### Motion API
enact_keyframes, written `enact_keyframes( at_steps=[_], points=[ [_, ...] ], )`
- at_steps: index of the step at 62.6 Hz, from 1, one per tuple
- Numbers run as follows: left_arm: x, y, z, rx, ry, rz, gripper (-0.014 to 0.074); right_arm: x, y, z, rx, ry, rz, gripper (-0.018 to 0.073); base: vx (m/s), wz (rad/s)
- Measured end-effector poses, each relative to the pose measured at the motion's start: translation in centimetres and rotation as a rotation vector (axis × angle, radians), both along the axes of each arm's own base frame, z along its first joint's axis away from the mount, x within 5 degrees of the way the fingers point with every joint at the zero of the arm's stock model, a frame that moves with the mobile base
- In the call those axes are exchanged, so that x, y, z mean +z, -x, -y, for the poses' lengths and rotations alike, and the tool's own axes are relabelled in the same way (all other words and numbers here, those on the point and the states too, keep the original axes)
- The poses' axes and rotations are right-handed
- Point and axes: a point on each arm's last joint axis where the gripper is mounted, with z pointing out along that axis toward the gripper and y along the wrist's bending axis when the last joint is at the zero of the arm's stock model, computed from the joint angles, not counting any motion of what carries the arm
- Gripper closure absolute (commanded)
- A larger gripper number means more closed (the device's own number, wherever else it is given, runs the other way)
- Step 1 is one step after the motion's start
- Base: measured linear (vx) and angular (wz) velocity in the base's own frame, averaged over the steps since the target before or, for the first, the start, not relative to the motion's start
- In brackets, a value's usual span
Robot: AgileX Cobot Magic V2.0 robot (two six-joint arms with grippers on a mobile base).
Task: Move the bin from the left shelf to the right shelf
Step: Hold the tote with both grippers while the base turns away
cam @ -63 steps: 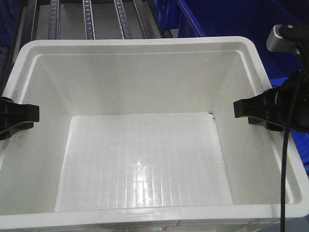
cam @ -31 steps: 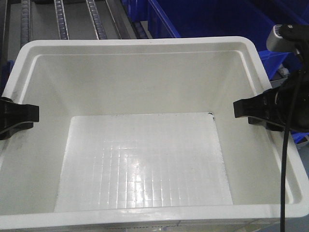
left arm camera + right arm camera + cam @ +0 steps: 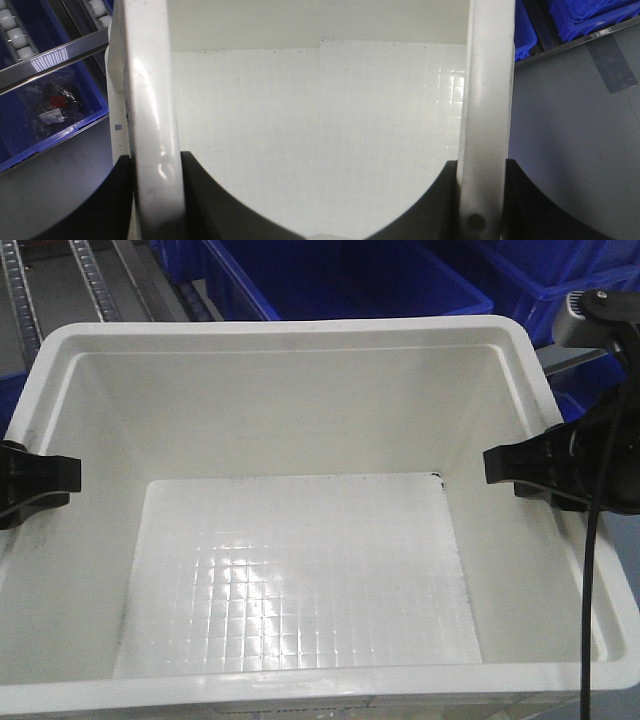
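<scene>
Bin looks mid-carry: L tool + R tool each pinching side rim. Blue totes behind. Set-down on right shelf not yet done.

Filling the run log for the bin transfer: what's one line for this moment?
bin: empty, held | left claw: shut on left rim | right claw: shut on right rim | behind: blue totes

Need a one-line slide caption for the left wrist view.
Left gripper clamped across the rim of the white bin, with a blue tote and white rollers outside it.
</scene>
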Motion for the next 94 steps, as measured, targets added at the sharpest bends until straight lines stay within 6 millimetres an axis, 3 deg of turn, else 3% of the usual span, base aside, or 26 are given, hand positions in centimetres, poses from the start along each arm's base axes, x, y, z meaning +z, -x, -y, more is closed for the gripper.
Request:
enact_keyframes(
  at_steps=[94],
  points=[
    [0.00,0.00,0.00,-0.001,-0.001,0.000,0.0565,0.00,0.00,0.01,0.000,0.001,0.000,0.0485,-0.03,-0.43]
  ],
)
